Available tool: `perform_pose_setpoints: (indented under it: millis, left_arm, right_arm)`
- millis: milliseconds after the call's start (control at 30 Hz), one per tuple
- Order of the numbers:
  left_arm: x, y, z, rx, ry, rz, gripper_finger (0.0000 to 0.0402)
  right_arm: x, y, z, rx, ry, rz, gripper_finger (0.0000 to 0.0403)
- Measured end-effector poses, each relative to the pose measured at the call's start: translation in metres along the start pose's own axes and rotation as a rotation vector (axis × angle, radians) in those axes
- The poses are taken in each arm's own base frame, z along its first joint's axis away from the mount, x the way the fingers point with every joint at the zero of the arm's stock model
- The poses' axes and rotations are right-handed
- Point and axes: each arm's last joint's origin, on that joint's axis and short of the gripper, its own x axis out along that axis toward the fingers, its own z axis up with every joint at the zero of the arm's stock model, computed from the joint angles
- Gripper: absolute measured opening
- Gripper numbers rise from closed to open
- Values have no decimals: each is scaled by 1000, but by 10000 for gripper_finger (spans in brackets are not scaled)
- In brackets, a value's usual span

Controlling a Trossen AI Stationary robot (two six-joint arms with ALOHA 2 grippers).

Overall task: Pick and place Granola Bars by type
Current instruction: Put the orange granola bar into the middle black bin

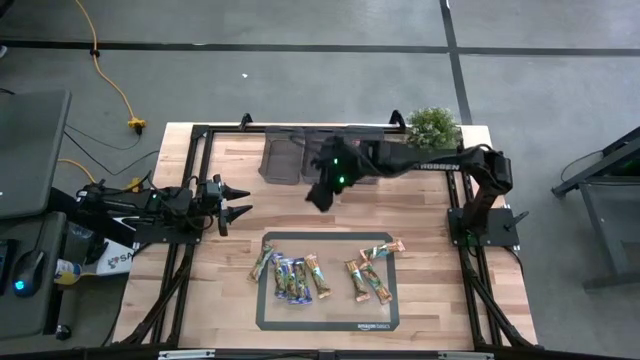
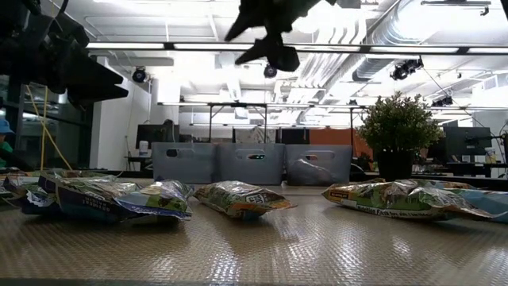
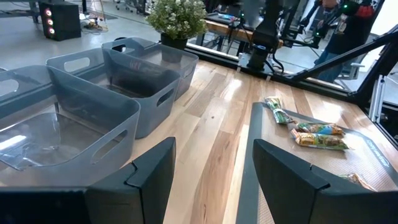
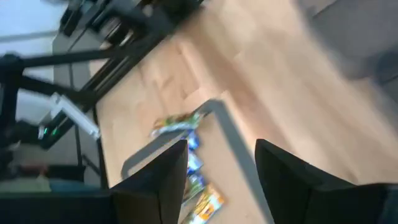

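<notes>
Lying on the mat (image 1: 268, 318) are the granola bars (image 1: 295, 277). Right claw (image 1: 320, 197) hangs released near the bins (image 1: 285, 158); left claw (image 1: 243, 200) waits released over the tabletop (image 1: 420, 215)

Mat (image 1: 268, 318) edge: "amazon basics"; right arm (image 1: 430, 160): "TROSSEN".

My work surface is a light wooden table (image 1: 430, 300) standing on a grey concrete floor (image 1: 300, 80) crossed by dark seam lines. A yellow cable (image 1: 112, 88) runs across the floor beyond my table's far left corner. A small potted plant (image 1: 434, 126) sits at the far right corner. Across the table I face an open workshop: white ceiling with long light strips (image 2: 198, 46), exposed ducts (image 2: 381, 40), desks with monitors (image 2: 464, 143).
</notes>
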Motion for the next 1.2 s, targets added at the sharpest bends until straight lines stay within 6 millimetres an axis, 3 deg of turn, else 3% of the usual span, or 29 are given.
perform_pose_setpoints:
  millis: [233, 433, 733, 1000, 1200]
  left_arm:
    - [0, 0, 0, 0, 0, 0, 211]
    - [0, 0, 0, 0, 0, -1, 211]
    - [0, 0, 0, 0, 0, -1, 211]
    - [0, 0, 0, 0, 0, -1, 211]
    - [0, 0, 0, 0, 1, -1, 211]
  right_arm:
    - [12, 37, -43, -130, 122, -54, 172]
    - [8, 48, -90, -216, 343, -272, 173]
    - [-2, 50, -141, -365, 557, -555, 172]
    - [6, 42, -182, -515, 660, -627, 172]
    - [2, 24, -210, -548, 688, -634, 173]
